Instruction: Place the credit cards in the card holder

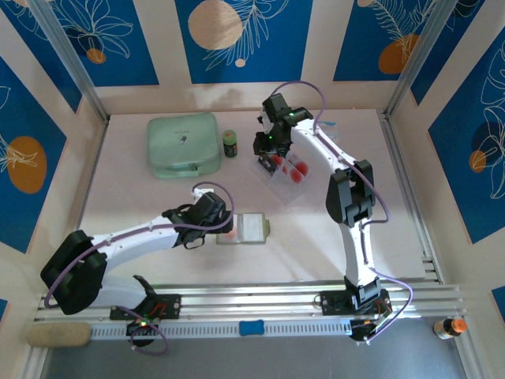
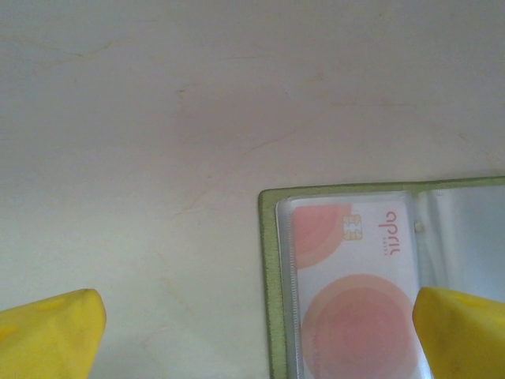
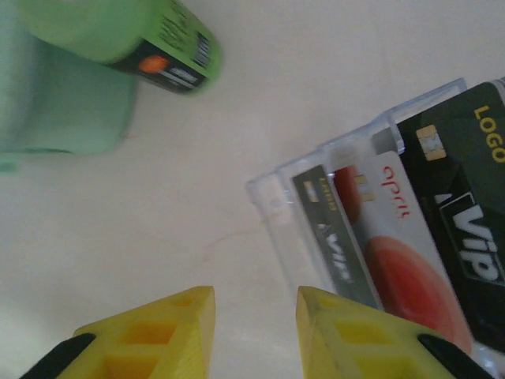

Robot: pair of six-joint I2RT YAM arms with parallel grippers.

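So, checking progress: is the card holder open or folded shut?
Open: the card holder lies spread flat, with a card visible inside.

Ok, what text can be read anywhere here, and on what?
"LOGO": black card.
"ViP": same black card, and the grey card beside it.
"april", roughly: white red-circle card; also the card in the card holder.
Green bottle label: too blurred.

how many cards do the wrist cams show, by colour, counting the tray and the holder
white cards with red circles: 2, one in the clear tray, one in the card holder
dark vip cards: 2, both in the tray
total: 4 visible
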